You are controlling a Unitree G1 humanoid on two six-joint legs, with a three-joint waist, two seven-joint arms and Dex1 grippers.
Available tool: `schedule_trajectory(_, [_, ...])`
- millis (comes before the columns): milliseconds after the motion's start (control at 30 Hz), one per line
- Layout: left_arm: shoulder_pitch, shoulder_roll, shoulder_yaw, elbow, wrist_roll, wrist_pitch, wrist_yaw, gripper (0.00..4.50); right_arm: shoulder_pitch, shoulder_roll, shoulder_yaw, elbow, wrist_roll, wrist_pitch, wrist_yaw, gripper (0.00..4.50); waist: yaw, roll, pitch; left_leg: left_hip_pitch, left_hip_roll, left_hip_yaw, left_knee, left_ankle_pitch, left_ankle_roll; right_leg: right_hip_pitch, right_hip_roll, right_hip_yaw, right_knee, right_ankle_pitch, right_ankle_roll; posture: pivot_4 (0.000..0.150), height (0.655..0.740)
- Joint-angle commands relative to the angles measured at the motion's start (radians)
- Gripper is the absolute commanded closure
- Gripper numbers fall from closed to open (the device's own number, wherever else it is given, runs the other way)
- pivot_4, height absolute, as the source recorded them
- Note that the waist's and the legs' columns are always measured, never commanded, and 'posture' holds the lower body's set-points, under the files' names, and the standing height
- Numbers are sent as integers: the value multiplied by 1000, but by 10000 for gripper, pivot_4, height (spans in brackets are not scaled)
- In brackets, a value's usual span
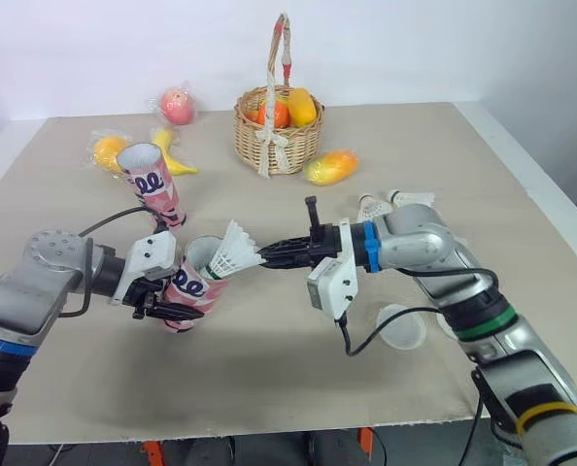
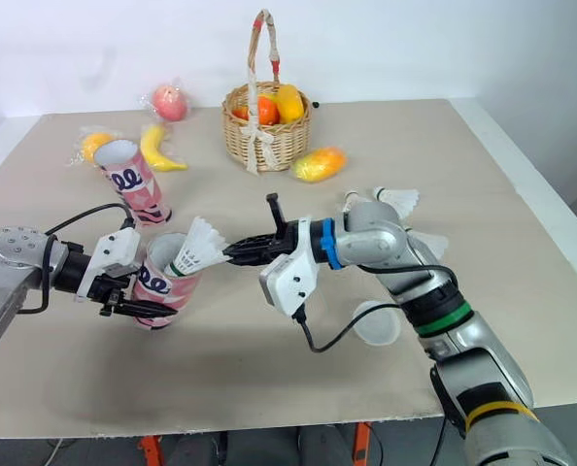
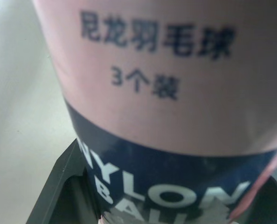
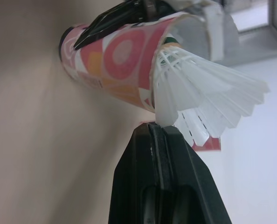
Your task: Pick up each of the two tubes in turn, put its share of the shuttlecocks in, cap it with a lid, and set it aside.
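The left claw (image 1: 175, 303) is clamped around the lower part of a pink tube (image 1: 193, 282), holding it tilted above the counter (image 1: 269, 388) with its open mouth toward the right claw (image 1: 267, 256). The right claw is pressed together on the skirt edge of a white shuttlecock (image 1: 233, 249), whose cork end sits in the tube mouth. The second tube (image 1: 152, 184) stands on the counter behind the held one.
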Motion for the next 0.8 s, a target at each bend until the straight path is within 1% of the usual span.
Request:
schedule_trajectory(33, [19,17,-10,-9,4,16,-1,18263,-54,6,6,37,-23,-95,-6,44898,0,0,0,0,0,0,0,0,0,0,0,0,0,0,0,1500,7400])
schedule_trajectory(133, [19,18,-9,-15,3,21,1,18263,-96,21,19,78,-13,-135,4,44898,-1,0,0,0,0,0,0,0,0,0,0,0,0,0,0,1500,7400])
schedule_trajectory(167, [18,18,-9,-17,2,23,1,18263,-113,25,28,83,14,-131,25,44898,-1,0,0,0,0,0,0,0,0,0,0,0,0,0,0,1500,7400])
schedule_trajectory(200, [18,17,-9,-18,1,24,2,18263,-125,29,35,86,33,-128,41,38253,-1,0,0,0,0,0,0,0,0,0,0,0,0,0,0,1500,7400])
schedule_trajectory(233, [17,17,-9,-18,1,25,2,18263,-138,34,36,92,43,-129,44,35592,-1,0,0,0,0,0,0,0,0,0,0,0,1,0,-1,1500,7400])
schedule_trajectory(267, [18,17,-8,-18,0,26,3,18263,-151,40,32,97,49,-126,43,31725,-1,0,0,0,0,0,0,0,0,0,0,0,1,0,-1,1500,7400])
schedule_trajectory(333, [17,17,-7,-19,-1,28,5,18263,-175,48,16,116,51,-130,32,21924,-1,0,0,0,0,0,0,0,0,0,0,0,1,0,-1,1500,7400])
schedule_trajectory(367, [17,17,-6,-20,-2,30,5,18263,-184,44,8,125,61,-134,33,17787,-1,0,0,0,0,0,0,0,0,0,0,0,1,0,-1,1500,7400])
schedule_trajectory(433, [16,16,-5,-20,-3,33,8,18263,-189,36,-15,139,86,-138,22,17787,-1,0,0,0,0,0,0,0,0,0,0,0,1,0,-1,1500,7400])
schedule_trajectory(533, [15,15,-4,-22,-7,36,14,18263,-154,9,-62,137,164,-38,27,17787,-1,0,0,0,0,0,0,0,0,0,0,-1,1,0,-1,1500,7400])
schedule_trajectory(567, [14,15,-4,-22,-8,37,15,18263,-132,3,-82,125,217,44,38,17787,0,0,0,0,0,0,0,0,0,0,0,-1,1,0,-1,1500,7400])
schedule_trajectory(633, [14,16,-5,-20,-10,36,15,18263,-82,-6,-131,77,342,273,43,17787,0,0,0,0,0,-1,0,0,0,0,0,-1,1,0,-1,1500,7400])
schedule_trajectory(733, [11,16,-9,-12,-9,28,13,18263,-27,-5,-186,-53,510,641,7,17787,1,0,0,0,0,-1,0,0,0,0,0,-1,1,0,-1,1500,7400])
schedule_trajectory(767, [10,15,-9,-8,-8,25,12,18263,-21,4,-197,-100,556,745,-13,21592,-1,1,1,0,0,-1,0,0,0,0,0,-1,2,0,-1,1500,7400])
schedule_trajectory(800, [7,14,-11,-4,-6,21,10,18263,-19,15,-207,-141,596,839,-34,23203,-2,1,1,0,0,-1,0,0,0,0,0,-1,2,0,-1,1500,7400])
